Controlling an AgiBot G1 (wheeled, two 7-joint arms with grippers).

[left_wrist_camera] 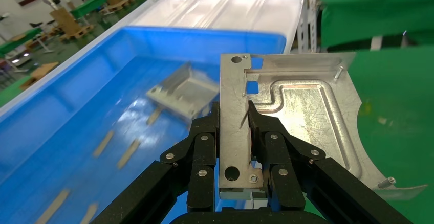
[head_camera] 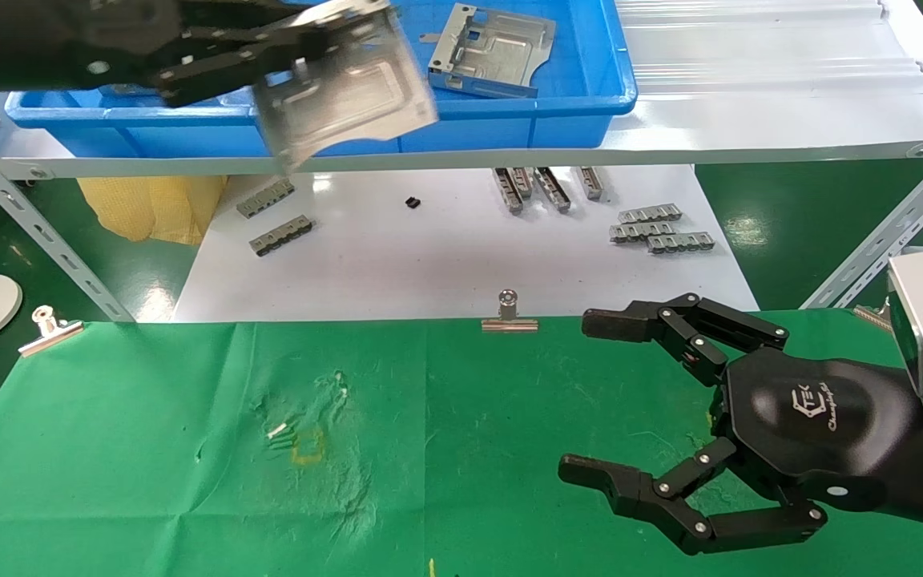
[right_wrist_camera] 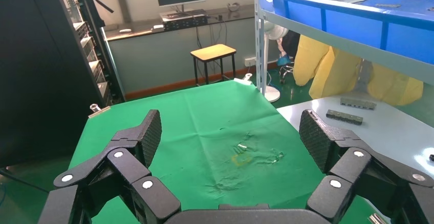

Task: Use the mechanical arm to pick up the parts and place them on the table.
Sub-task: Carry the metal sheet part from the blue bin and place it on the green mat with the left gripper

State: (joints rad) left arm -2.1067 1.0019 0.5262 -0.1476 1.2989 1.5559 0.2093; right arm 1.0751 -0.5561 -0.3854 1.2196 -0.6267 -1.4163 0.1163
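up at the head view's top left, the left gripper (head_camera: pixel 301 48) hangs over the front wall of the blue bin (head_camera: pixel 574 120), its jaws pinching one edge of a plate (head_camera: pixel 349 88). the plate is in the air and tilted, its free end out in front of the bin wall. the left wrist view shows the fingers (left_wrist_camera: pixel 202 152) pressed on both faces of the plate's flanged edge (left_wrist_camera: pixel 286 116). a second plate (head_camera: pixel 489 50) lies inside the bin, which sits on the grey shelf (head_camera: pixel 750 136). below the shelf, small ribbed strips (head_camera: pixel 662 228) lie on a white sheet (head_camera: pixel 445 264). the right gripper (head_camera: pixel 590 397) hovers high over the right part of the green tabletop (head_camera: pixel 149 449), jaws spread wide and holding nothing. clips (head_camera: pixel 509 314) sit on the tabletop's far edge.
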